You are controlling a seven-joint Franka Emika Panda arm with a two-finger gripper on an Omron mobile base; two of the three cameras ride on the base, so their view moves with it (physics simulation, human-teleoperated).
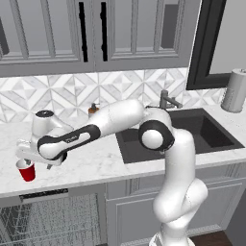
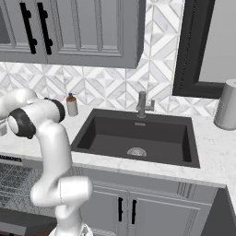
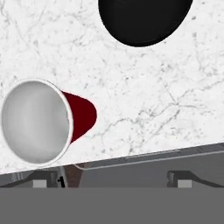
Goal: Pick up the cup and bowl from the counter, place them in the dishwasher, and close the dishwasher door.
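Observation:
The red cup (image 1: 27,171) stands upright near the front edge of the white marble counter (image 1: 96,163), at the far left. My gripper (image 1: 29,161) hangs just above it, open and holding nothing. In the hand view the cup (image 3: 39,122) shows its white inside at the left, ahead of the left fingertip (image 3: 46,180), and my gripper (image 3: 113,179) is centred to its right. The black bowl (image 3: 144,17) lies on the counter (image 3: 140,92) beyond the cup. Below the counter the dishwasher (image 1: 48,218) stands open, its wire rack (image 2: 14,184) showing.
A dark sink (image 1: 192,134) with a faucet (image 1: 166,100) lies to the right of the arm. A soap dispenser (image 2: 72,105) stands at the backsplash, and a grey roll (image 2: 227,105) at the far right. Grey upper cabinets hang above.

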